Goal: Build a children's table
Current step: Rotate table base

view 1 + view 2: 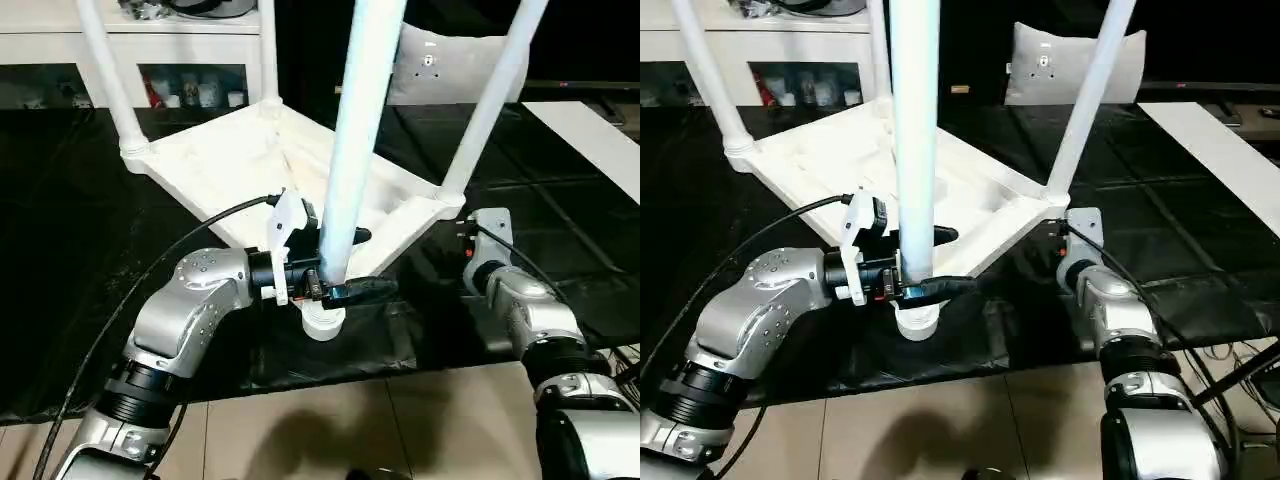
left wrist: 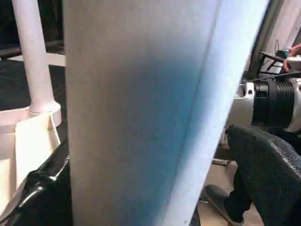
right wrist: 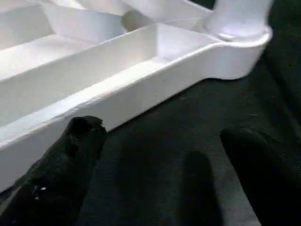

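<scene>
Left gripper [image 1: 335, 268] clamped on near leg [image 1: 355, 130] – its top cut off, right gripper [image 3: 164, 165] spread wide beside tabletop [image 3: 94, 80]

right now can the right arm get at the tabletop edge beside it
Probably yes. The right end effector is open, its fingers just short of the tabletop rim over bare black cover, with nothing between them. The left end effector grips the near leg, out of its way.

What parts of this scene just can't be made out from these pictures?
- Tops of the four legs: cut off by the upper edge in the head views, including the near leg the left hand grips.
- Whether that leg is seated fully in its corner socket: hidden by the left hand.
- Items on the cabinet shelf: too small.
</scene>
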